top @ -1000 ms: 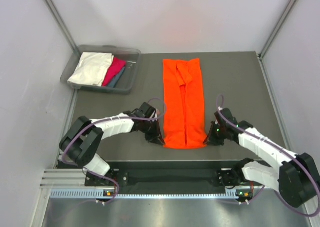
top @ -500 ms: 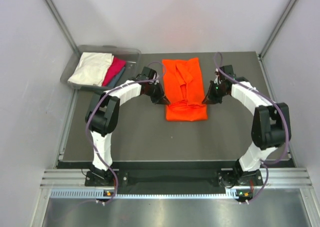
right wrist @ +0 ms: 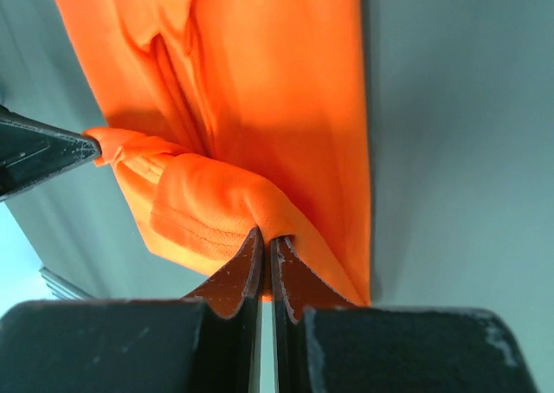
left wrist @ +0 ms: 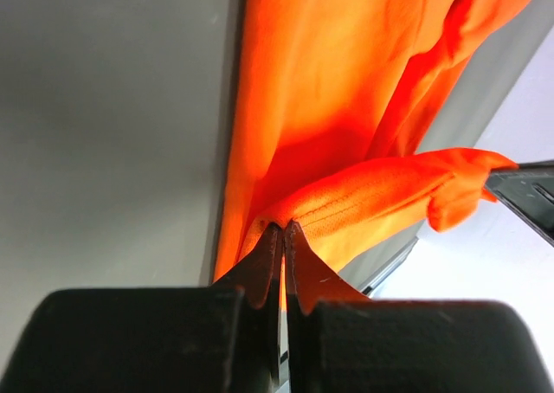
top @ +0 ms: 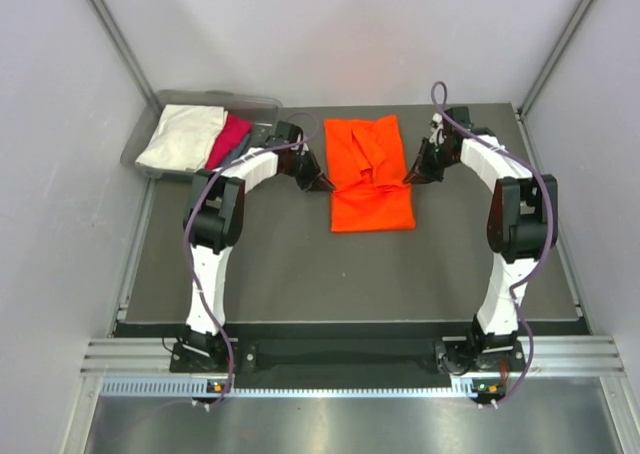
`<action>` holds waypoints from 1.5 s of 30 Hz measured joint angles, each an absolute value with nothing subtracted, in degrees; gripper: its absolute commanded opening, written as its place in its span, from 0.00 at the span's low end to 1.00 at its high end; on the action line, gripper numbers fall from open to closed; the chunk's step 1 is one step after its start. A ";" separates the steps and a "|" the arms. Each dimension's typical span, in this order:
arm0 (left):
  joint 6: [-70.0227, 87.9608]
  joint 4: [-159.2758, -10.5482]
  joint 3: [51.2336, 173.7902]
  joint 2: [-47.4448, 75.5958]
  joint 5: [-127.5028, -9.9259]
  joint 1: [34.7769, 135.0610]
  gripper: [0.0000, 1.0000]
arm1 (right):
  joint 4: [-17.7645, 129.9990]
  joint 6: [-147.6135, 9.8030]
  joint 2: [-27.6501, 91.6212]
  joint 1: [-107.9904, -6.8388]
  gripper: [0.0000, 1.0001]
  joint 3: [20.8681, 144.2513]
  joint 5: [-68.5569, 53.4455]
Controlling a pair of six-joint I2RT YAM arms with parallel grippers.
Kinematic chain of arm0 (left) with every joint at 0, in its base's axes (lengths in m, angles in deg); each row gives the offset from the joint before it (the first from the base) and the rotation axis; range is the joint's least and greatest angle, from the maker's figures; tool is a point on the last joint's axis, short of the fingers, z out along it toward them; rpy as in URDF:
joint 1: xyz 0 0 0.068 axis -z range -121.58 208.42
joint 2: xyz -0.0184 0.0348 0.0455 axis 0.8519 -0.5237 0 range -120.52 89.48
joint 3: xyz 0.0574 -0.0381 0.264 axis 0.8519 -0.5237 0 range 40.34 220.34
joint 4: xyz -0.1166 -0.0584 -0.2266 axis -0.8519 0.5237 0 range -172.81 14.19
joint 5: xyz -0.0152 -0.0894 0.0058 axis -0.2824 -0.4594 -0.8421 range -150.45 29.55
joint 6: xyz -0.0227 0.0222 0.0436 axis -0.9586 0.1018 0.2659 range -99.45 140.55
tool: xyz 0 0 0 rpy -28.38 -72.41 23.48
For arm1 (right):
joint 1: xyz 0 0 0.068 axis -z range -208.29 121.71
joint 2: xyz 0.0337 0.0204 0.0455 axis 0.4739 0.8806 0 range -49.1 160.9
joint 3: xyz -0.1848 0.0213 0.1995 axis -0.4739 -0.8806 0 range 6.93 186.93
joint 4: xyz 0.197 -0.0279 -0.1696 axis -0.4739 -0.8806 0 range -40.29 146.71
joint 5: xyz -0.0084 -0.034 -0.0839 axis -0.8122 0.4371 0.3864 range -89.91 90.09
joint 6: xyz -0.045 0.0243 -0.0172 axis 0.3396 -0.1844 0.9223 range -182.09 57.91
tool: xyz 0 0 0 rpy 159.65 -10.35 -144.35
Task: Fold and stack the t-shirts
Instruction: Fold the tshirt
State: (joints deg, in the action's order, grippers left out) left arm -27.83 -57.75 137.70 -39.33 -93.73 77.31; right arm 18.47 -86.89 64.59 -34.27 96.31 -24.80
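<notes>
I've pulled the hem of the orange t-shirt [top: 371, 196] up-frame, doubling it; my left claw [top: 326, 185] and right claw [top: 408, 179] stay clamped on its corners. The grey bin [top: 263, 108] holding other t-shirts [top: 182, 137] sits upper left.

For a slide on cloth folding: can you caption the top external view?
Mid-fold: left hand and right hand pinch the orange t-shirt by its hem, doubled back over its middle.

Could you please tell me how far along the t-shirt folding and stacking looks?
Done: the orange t-shirt lies narrowed into a strip. In hand: the left gripper and right gripper are shut on its hem corners, doubled over its middle. Left: finishing this fold, then the cream-white shirt, magenta shirt and teal-grey shirt in the grey bin; no stack shows.
</notes>
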 measured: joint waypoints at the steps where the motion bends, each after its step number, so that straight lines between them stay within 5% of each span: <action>1: -28.05 -57.99 138.36 -39.92 -94.12 77.31 0.00 | 18.01 -86.67 65.47 -34.03 0.01 97.21 -25.06; 29: -32.25 -59.30 145.84 -46.85 -95.04 75.37 0.07 | 14.69 -85.69 79.11 -32.93 0.07 112.57 -29.74; 36: -29.97 -55.98 150.40 -48.84 -93.01 75.33 0.41 | 12.42 -85.14 83.94 -32.45 0.35 117.73 -29.69; 40: -26.13 -52.83 154.25 -48.18 -89.62 75.33 0.46 | 8.64 -83.94 87.46 -31.51 0.54 126.95 -27.16; 45: -20.68 -47.76 153.81 -41.43 -87.54 75.35 0.45 | 6.19 -81.66 83.17 -30.18 0.61 128.24 -20.97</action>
